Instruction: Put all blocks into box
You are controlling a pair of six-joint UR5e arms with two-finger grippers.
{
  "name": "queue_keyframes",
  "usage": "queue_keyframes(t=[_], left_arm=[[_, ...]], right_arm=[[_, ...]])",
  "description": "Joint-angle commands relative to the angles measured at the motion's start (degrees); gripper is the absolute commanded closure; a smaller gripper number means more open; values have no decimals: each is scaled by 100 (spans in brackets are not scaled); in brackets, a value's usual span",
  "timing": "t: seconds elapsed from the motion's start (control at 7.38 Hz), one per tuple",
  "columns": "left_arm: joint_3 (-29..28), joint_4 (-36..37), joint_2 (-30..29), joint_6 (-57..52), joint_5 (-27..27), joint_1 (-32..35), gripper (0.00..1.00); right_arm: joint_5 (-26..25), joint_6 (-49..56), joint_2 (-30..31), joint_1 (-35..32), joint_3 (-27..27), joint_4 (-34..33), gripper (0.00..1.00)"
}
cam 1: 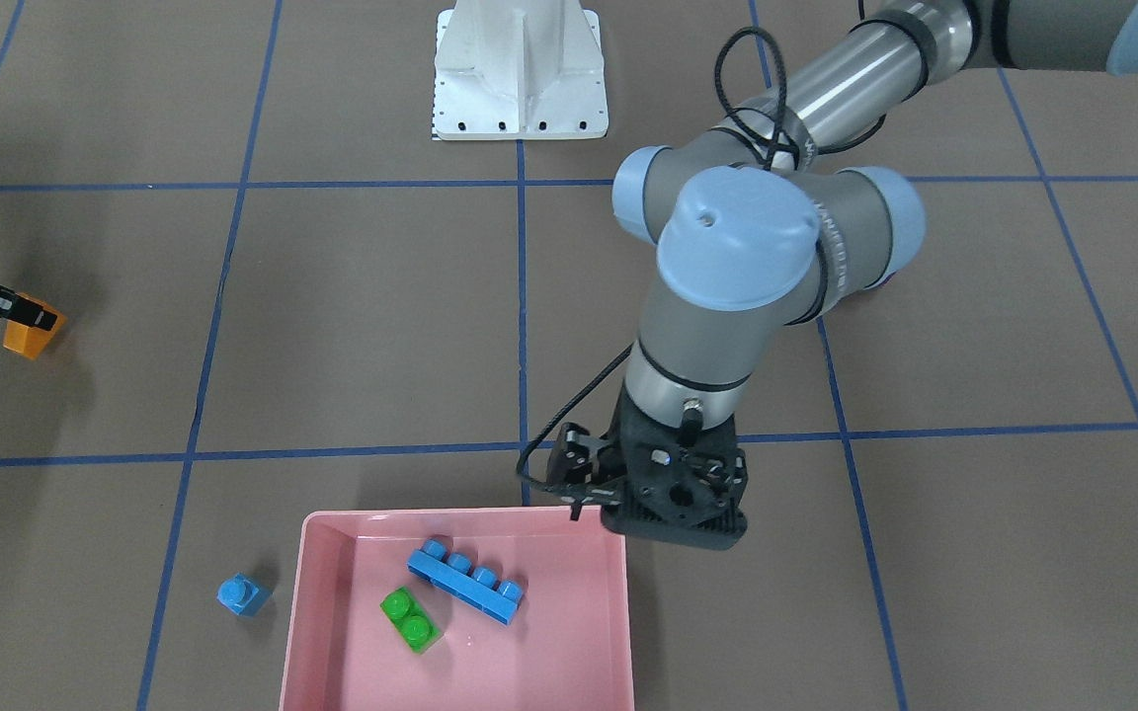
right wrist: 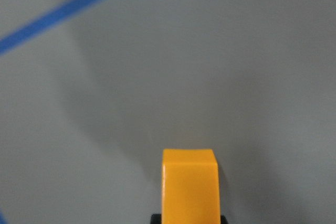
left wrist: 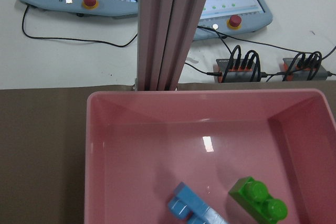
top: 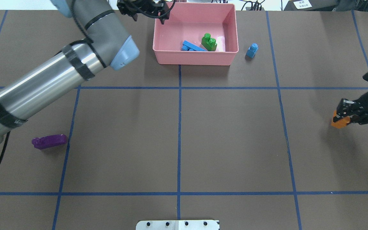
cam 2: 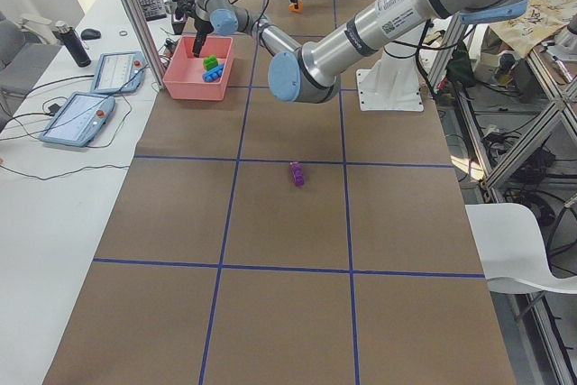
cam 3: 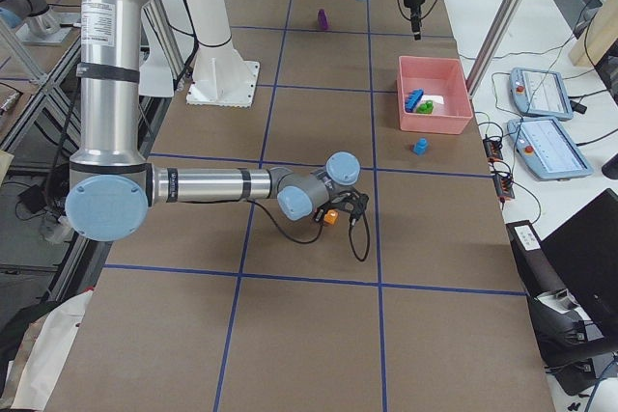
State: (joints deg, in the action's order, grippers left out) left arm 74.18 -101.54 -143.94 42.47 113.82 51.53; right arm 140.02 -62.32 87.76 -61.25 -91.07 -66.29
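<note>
Front view: a pink box (cam 1: 317,592) sits at the near edge of the brown desk (cam 1: 381,326). Inside it lie the long blue block (cam 1: 465,583) and the green block (cam 1: 411,619), just beside each other. The small blue block (cam 1: 241,594) stands on the desk just outside the box. The left pincer (cam 1: 673,518) points down over a box corner. At the view's left edge, the right pincer (cam 1: 28,316) is clenched on the orange block (cam 1: 24,341).

Overhead view: the left pincer appears released and holds nothing. The purple block (top: 49,141) lies on the desk, well apart from the box.

Left wrist view: the box interior, with the blue and green blocks at the bottom edge.

Right wrist view: the orange block, gripped at bottom centre, with the desk behind it.
</note>
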Motion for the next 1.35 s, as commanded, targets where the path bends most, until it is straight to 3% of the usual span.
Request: queue_keyframes(t=[0.0,0.14,0.27,0.41,0.54,0.68,0.81,0.95,1.08,1.22], left_arm=[[2102,967,2001,-1971,123,-2,2],[2422,978,2602,-2301,140,-12,3],[2704,978,3156,-2931,115,-46,3],[3177,969,3892,-3503,88,-90,3],[3538,969,4457,-3735,62,-221,3],[3655,969,4732,-4041,62,-301,3],[3717,969,5048,-4410,62,-319,3],[3796,969,5286,-4440,53,-554,2],[3892,969,5506,-4388,-173,-1026,2],[3946,969,5500,-4353,-263,-1275,2]], right_arm=[[-193,-26,-2139,-71,176,-1974,100],[-299,-26,-2985,-132,708,-2297,100],[-396,-374,-3915,-116,1636,-2257,100],[-779,-1030,-4760,15,2524,-1891,100],[-1123,-1759,-5203,182,3229,-1026,100],[-1317,-2184,-5521,270,3845,-217,100],[-1711,-2354,-6029,480,4582,226,100],[-1845,-2521,-6304,569,4946,457,100],[-2003,-2522,-6298,683,4959,564,14],[-2109,-2522,-6306,728,4959,634,0]])
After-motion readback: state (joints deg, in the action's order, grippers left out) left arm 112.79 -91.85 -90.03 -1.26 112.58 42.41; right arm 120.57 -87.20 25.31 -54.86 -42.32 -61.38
